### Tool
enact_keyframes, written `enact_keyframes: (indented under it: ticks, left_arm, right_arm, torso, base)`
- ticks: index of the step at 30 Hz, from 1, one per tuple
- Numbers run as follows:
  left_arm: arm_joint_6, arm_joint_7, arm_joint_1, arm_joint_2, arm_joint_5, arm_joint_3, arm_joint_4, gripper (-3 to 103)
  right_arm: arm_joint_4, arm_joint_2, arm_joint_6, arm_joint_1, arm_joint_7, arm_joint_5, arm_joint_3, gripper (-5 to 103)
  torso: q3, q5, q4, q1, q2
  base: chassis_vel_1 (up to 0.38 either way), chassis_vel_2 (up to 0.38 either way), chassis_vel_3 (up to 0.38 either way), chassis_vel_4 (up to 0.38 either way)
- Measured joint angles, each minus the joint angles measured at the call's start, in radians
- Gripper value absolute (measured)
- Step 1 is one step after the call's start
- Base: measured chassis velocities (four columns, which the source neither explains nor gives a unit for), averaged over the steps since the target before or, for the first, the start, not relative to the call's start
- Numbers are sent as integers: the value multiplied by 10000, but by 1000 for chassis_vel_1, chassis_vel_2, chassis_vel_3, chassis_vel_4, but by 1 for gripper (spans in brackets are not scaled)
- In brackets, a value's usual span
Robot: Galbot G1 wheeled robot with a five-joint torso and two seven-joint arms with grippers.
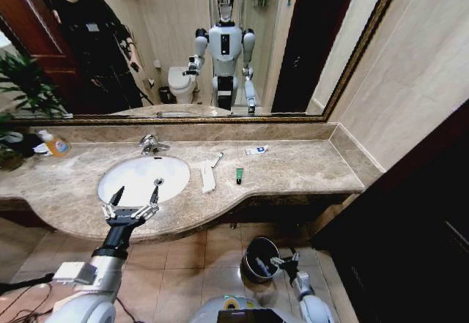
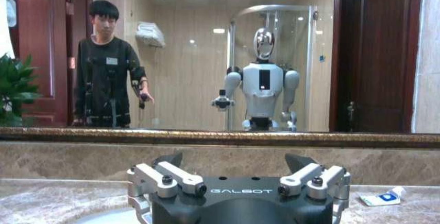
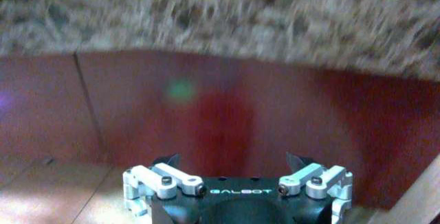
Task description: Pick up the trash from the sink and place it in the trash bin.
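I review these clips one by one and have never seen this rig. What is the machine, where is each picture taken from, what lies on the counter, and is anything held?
It is a wheeled two-armed robot; the mirror shows its reflection. The head view looks down from its head at a marble counter with a white sink. The other two pictures come from cameras on its wrists.

The left gripper hovers open over the sink's near rim, holding nothing. The right gripper hangs low beside the black trash bin on the floor, open and empty.

On the counter right of the sink lie a long white packet, a thin white stick, a dark green mini tube and a white sachet. An orange-labelled bottle stands at far left.
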State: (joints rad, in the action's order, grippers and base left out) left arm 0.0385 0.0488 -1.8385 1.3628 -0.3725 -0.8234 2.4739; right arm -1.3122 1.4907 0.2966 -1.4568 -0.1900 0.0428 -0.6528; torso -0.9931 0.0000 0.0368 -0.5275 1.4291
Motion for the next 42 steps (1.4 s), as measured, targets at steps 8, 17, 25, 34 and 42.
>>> enact_keyframes:
  ticks: [8,17,25,34,42]
  left_arm:
    - [0,0,0,0,0,0,0,100]
    - [0,0,0,0,0,0,0,100]
    - [0,0,0,0,0,0,0,100]
    - [0,0,0,0,0,0,0,100]
    - [0,0,0,0,0,0,0,100]
  right_arm:
    - [-1811,-25,117,-495,667,-225,82,100]
    - [-6056,-602,-1280,-1923,-665,-1156,-249,100]
    - [-7878,-1330,-3005,-1344,148,-1700,407,100]
    - [-7824,-2302,-5193,501,2364,-1863,2411,100]
    - [-6354,-2990,-4949,2329,1985,-2699,3803,100]
  torso:
    - [0,-1,2,0,0]
    - [1,-3,0,0,0]
    - [0,0,1,0,0]
    - [-1,1,2,0,0]
    - [-1,1,1,0,0]
  base:
    - [0,0,0,0]
    - [0,0,0,0]
    - [0,0,0,0]
    - [0,0,0,0]
    - [0,0,0,0]
